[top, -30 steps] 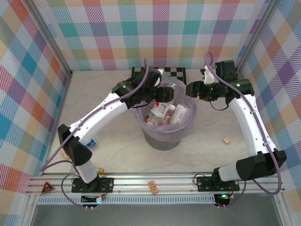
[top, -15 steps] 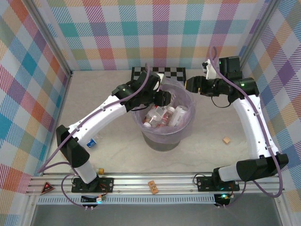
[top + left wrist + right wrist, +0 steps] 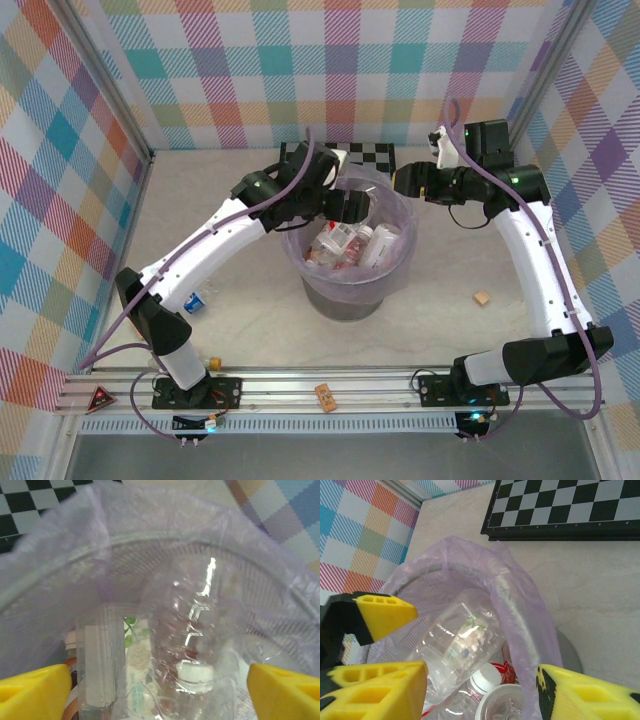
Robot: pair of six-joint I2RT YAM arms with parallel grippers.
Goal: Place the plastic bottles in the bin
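A clear bottle [image 3: 460,640] lies tilted inside the bin [image 3: 345,300], its long axis running about 7 to 1 o'clock in the right wrist view. It rests on the other plastic bottles [image 3: 345,243] piled against the lavender bag. The left gripper [image 3: 345,205] hangs just over the rim at the bin's 11 o'clock. Its yellow fingers [image 3: 32,690] are spread wide to either edge of its own view, and the bottle below them seems free of both. The right gripper [image 3: 405,180] sits near the rim at about 1 o'clock, with its jaws apart and nothing between them. By my reading, the next move turns on 1 bottle outside the bin. This blue-capped bottle [image 3: 195,302] lies on the table [image 3: 250,320] at the bin's 8 o'clock, well apart from it and close beside the left arm's lower link. Its axis looks to run about 8 to 2 o'clock, though it is too small to be sure. The left gripper is plainly the nearer, and it would have to swing toward 7 o'clock past its own forearm. A small tan block also lies on that stretch of table, mostly hidden by the left arm. A small amber thing [image 3: 213,362] by the left base may be another bottle, but I cannot tell. The checkerboard [image 3: 372,154] lies at the bin's 12 o'clock and a tan block [image 3: 482,298] at its 4 o'clock, both out of the way.
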